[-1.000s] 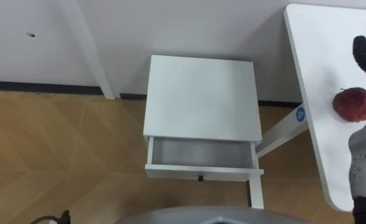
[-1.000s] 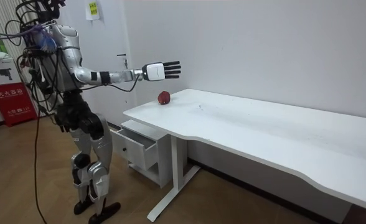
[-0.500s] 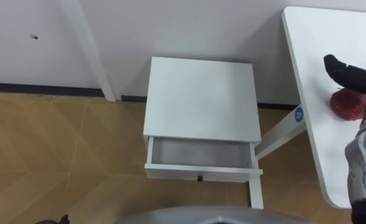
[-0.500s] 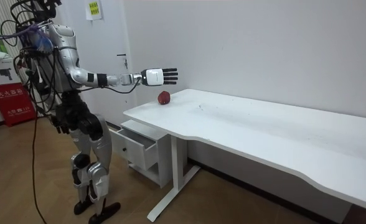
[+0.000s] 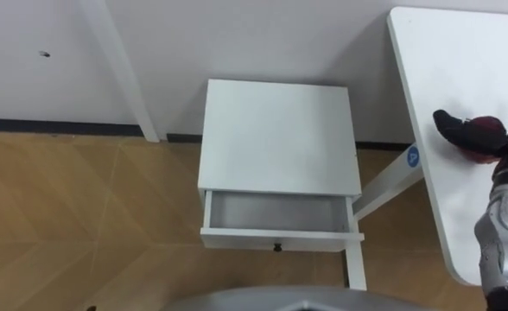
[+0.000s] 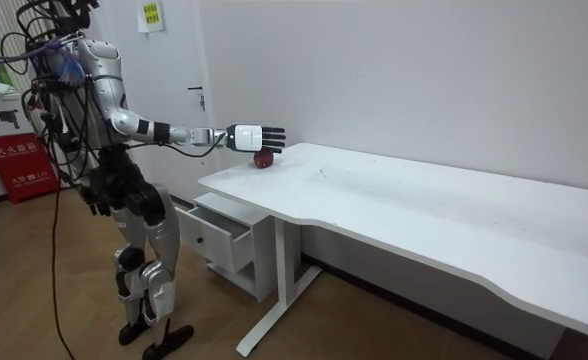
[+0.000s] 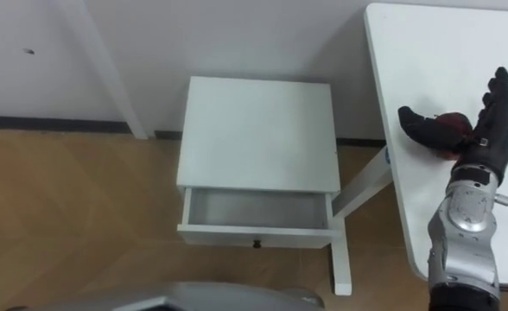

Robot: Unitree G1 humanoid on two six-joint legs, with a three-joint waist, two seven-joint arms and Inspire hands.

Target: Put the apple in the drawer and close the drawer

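A red apple [image 7: 450, 123] lies on the white table [image 7: 427, 52], near its left end. My right hand [image 7: 485, 125] is open and rests over the apple, with fingers straight and the thumb in front of it. The room view shows the same hand [image 6: 257, 137] just above the apple [image 6: 263, 160]. The white cabinet [image 5: 280, 138] stands left of the table against the wall. Its drawer [image 5: 280, 213] is pulled out and empty, with a small dark knob on the front. My left hand [image 6: 93, 203] hangs by my hip in the room view.
I stand on the wooden floor [image 5: 81, 216] in front of the cabinet. A white table leg [image 5: 354, 268] stands right beside the drawer's right corner. A slanted white post [image 5: 120, 69] leans against the wall on the left.
My right hand has come down and moved left from above the table until it covers the apple. The apple and the drawer have stayed put.
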